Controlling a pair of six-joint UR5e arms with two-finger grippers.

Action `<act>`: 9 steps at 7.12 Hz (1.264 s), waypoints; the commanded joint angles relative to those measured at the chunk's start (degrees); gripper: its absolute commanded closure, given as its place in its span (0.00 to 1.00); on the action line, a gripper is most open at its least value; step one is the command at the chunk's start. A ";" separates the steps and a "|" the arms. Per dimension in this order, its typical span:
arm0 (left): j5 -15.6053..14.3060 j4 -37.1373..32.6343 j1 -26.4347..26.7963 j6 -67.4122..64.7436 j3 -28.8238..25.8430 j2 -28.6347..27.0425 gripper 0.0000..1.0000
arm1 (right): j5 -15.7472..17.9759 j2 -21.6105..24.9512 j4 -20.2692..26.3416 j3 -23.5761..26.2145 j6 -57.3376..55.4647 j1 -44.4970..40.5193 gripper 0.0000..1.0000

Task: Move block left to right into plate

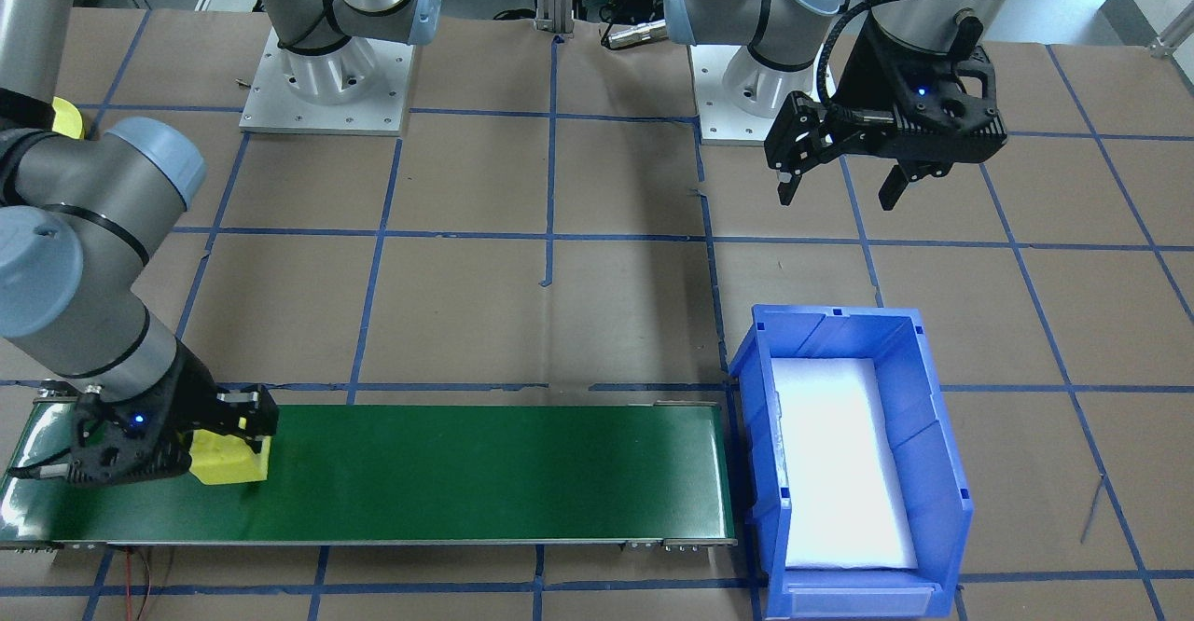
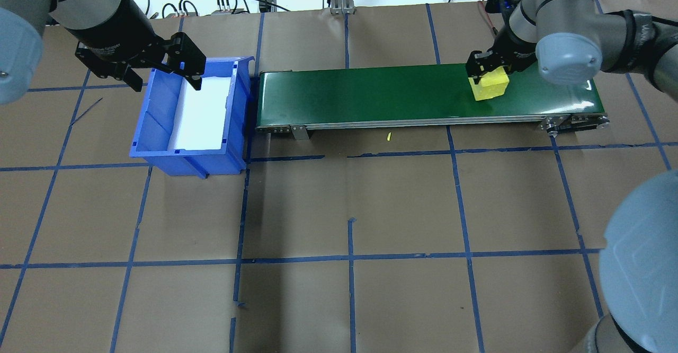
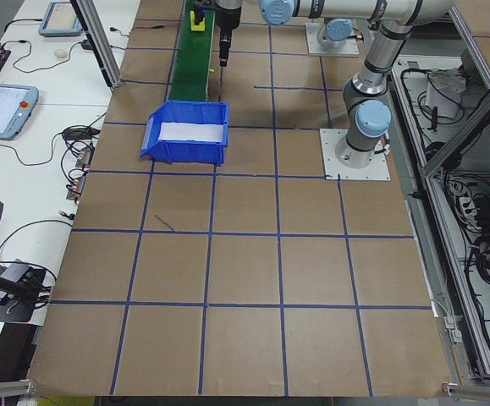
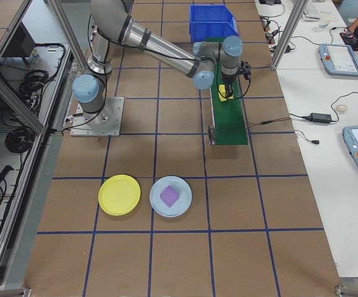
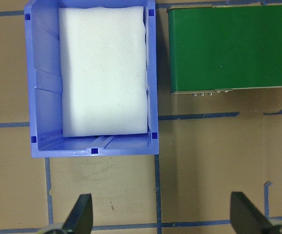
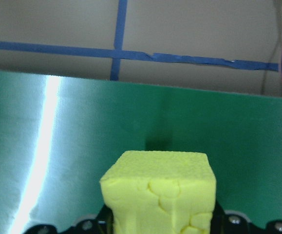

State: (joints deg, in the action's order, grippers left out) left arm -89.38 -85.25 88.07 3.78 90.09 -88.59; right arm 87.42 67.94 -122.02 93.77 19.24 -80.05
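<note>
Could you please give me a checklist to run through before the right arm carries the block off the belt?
1. Right hand shut on block: ok.
2. Block lifted off the belt: cannot tell.
3. Left hand open and away from the belt: ok.
4. Yellow plate empty: ok.
5. Blue plate empty: not ok, a purple block lies on it.

Blue bin (image 1: 923,434) with white foam (image 1: 839,462), green conveyor (image 1: 466,472), purple block (image 4: 169,196)
</note>
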 commanded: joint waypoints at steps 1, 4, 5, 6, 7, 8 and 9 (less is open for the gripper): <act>0.00 0.00 0.00 0.00 0.00 -0.01 0.00 | 9.33 11.81 6.33 6.83 11.92 9.49 0.70; 0.00 0.00 0.00 0.00 0.00 -0.01 0.00 | 11.63 15.03 9.44 7.91 37.98 35.21 0.72; 0.00 0.00 0.00 0.00 0.00 -0.01 0.00 | 11.46 15.03 9.44 8.87 43.37 41.92 0.74; 0.09 0.00 0.00 -0.09 0.00 -0.01 0.00 | 11.54 15.03 9.61 10.36 45.60 47.38 0.77; 0.09 0.00 0.00 -0.09 0.00 -0.01 0.00 | 11.28 15.03 9.52 13.42 48.58 53.36 0.78; 0.09 0.00 0.00 -0.09 0.00 -0.01 0.00 | 10.32 15.03 8.48 17.37 50.18 59.07 0.80; 0.26 0.00 -0.09 -0.09 0.00 -0.01 0.00 | 6.74 15.03 7.51 20.28 51.50 62.52 0.80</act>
State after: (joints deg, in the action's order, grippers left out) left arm -89.26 -85.25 88.04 3.70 90.09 -88.59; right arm 97.27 82.96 -113.42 110.06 68.61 -23.18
